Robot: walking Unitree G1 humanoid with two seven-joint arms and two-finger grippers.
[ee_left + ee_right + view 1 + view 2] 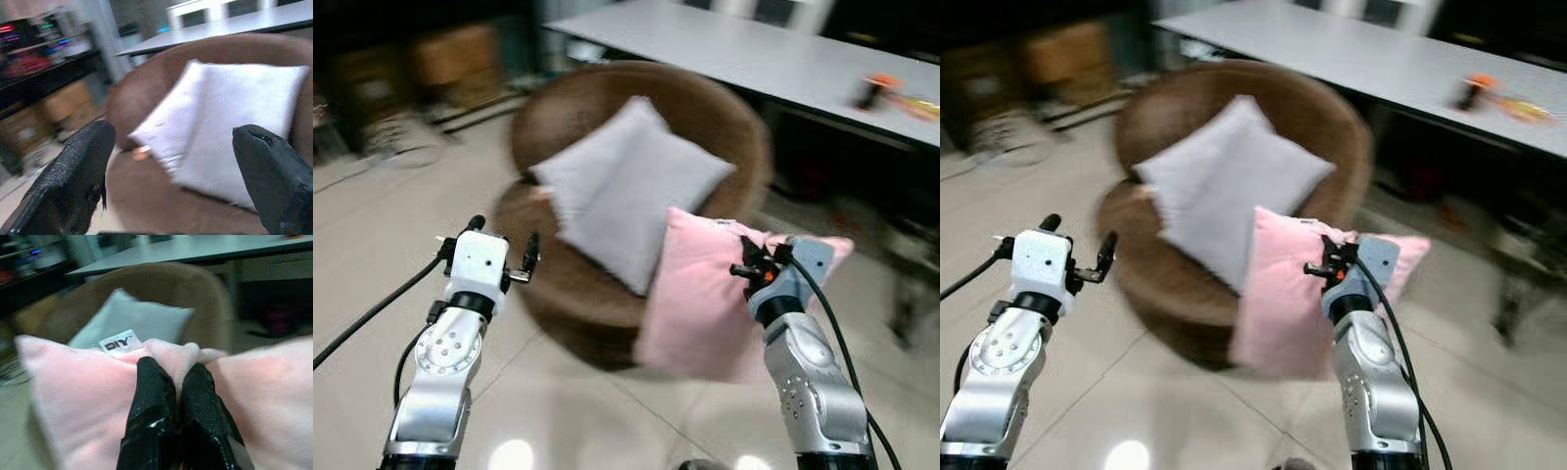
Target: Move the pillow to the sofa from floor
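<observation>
A pink pillow point(700, 304) hangs off the floor in front of a round brown sofa chair point(705, 117). My right gripper point(173, 374) is shut on the pink pillow's top edge, next to a white "DIY" label point(117, 343). A grey pillow point(626, 191) leans on the chair's seat and back. My left gripper point(504, 250) is open and holds nothing, raised at the chair's left front edge. In the left wrist view the grey pillow point(230, 132) lies between the two spread black fingers point(80, 169).
A long white table point(773, 54) stands behind the chair, with an orange object point(881, 90) on it. Cardboard boxes point(455, 54) sit at the back left. The pale tiled floor point(372, 245) stretches left and in front. The views are blurred.
</observation>
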